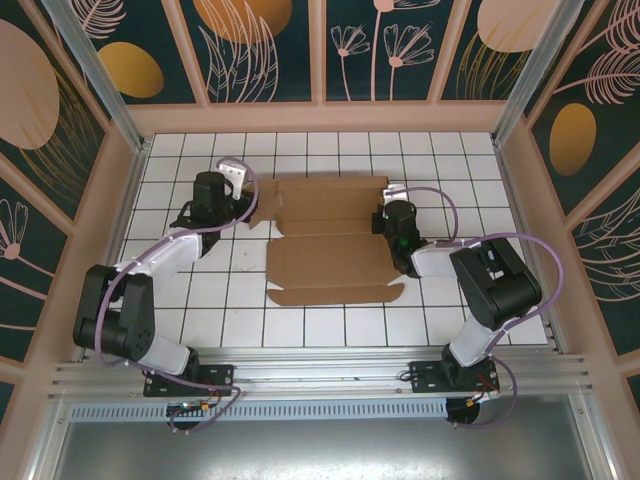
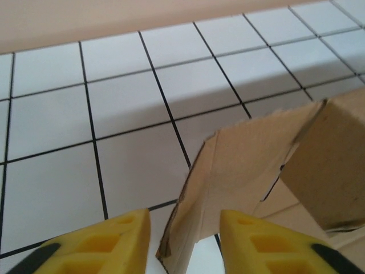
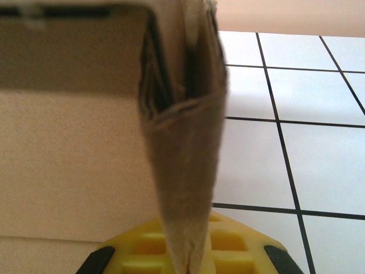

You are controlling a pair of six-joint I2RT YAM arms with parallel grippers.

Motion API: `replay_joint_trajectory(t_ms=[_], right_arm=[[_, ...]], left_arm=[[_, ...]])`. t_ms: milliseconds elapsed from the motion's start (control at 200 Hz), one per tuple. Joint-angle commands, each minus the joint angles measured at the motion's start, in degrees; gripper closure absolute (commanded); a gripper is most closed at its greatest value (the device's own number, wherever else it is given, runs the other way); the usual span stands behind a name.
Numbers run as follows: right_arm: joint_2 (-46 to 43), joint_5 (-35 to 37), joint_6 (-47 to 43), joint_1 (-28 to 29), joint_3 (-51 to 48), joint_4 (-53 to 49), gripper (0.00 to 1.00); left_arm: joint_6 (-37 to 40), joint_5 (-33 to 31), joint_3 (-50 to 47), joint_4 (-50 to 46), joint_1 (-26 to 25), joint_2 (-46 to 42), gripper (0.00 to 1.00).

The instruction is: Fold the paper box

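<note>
The paper box [image 1: 330, 265] is a brown cardboard sheet lying mid-table, its far part partly folded up. At the sheet's far left corner, my left gripper [image 1: 243, 205] stands open. A raised side flap [image 2: 228, 165] rises between its yellow fingers [image 2: 120, 240] with a gap on each side. My right gripper [image 1: 385, 218] is at the sheet's far right edge. In the right wrist view the right gripper [image 3: 188, 240] is shut on a doubled-over flap [image 3: 188, 148] that stands upright, beside a raised wall panel [image 3: 74, 160].
The white tabletop with a black grid [image 1: 200, 300] is ringed by a low wooden frame [image 1: 320, 118] close behind the box. Bare tiles lie left, right and in front of the sheet. Both arm bases sit at the near rail [image 1: 320, 375].
</note>
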Motion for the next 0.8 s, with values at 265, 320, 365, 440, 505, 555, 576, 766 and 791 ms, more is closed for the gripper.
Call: replay_joint_trajectory(t_ms=[265, 320, 365, 440, 505, 555, 576, 766, 791], right_arm=[[-0.80, 0.56, 0.35, 1.06, 0.74, -0.82, 1.00], [-0.70, 1.40, 0.42, 1.74, 0.91, -1.04, 1.00], [-0.64, 1.72, 0.53, 2.05, 0.96, -1.08, 1.00], [-0.48, 2.56, 1.05, 2.57, 1.08, -1.31, 1.00], [-0.26, 3.43, 1.47, 2.93, 1.41, -1.68, 1.00], [0.02, 4.11, 1.82, 3.24, 1.60, -1.95, 1.00], [0.04, 4.38, 1.93, 3.29, 1.77, -2.15, 1.00], [1.11, 5.24, 3.76, 3.90, 2.97, -3.07, 1.00], [1.28, 5.25, 3.88, 3.91, 3.17, -3.19, 1.00]], left_arm=[[-9.23, 3.83, 2.20, 3.17, 0.53, 2.70, 1.00], [-14.77, 2.94, 0.81, 5.35, 0.47, 2.65, 1.00], [-18.72, 1.91, -0.06, 6.86, 0.09, 2.91, 1.00], [-24.87, -1.84, -0.43, 7.94, -1.48, 3.84, 1.00], [-30.25, -6.90, -0.33, 8.20, -3.45, 4.29, 1.00], [-34.65, -9.98, 0.09, 8.33, -4.96, 4.57, 1.00], [-36.34, -11.08, 0.26, 8.39, -5.58, 4.76, 1.00], [-51.71, -18.88, 4.41, 6.24, -10.30, 7.08, 1.00], [-53.61, -19.44, 4.50, 6.38, -10.59, 7.36, 1.00]])
